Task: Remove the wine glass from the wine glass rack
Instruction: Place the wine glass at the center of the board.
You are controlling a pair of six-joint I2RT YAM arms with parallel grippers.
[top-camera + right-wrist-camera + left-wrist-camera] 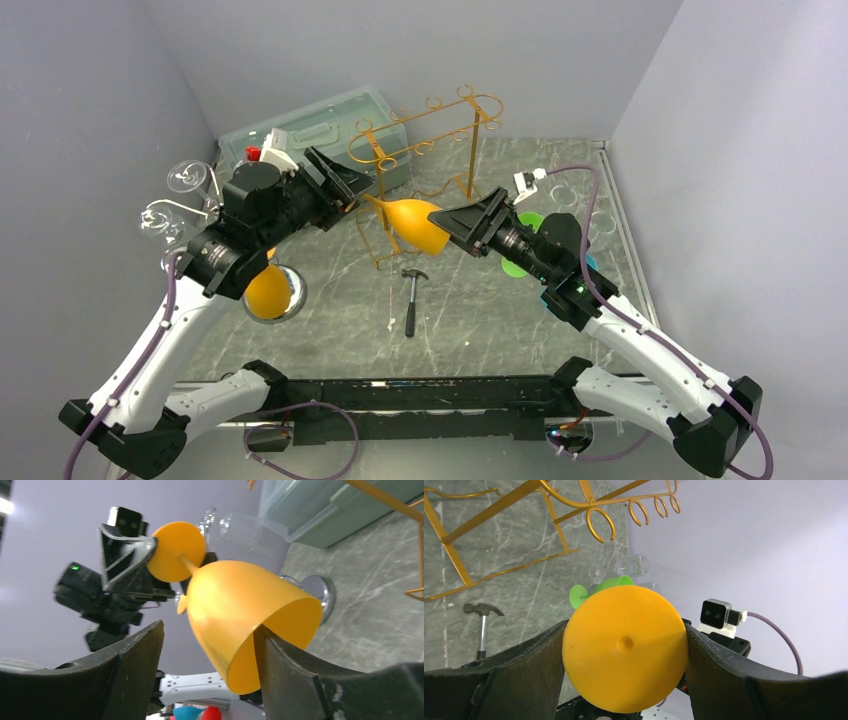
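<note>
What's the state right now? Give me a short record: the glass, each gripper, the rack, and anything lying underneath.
wine glass: orange, on its side in the air, in front of the rack
left gripper: shut on the glass's round base
right gripper: open around the bowl, touching the rim on one side, gap on the other
rack: gold wire, standing; the base looks free of its hooks
below: hammer lying on the table
</note>
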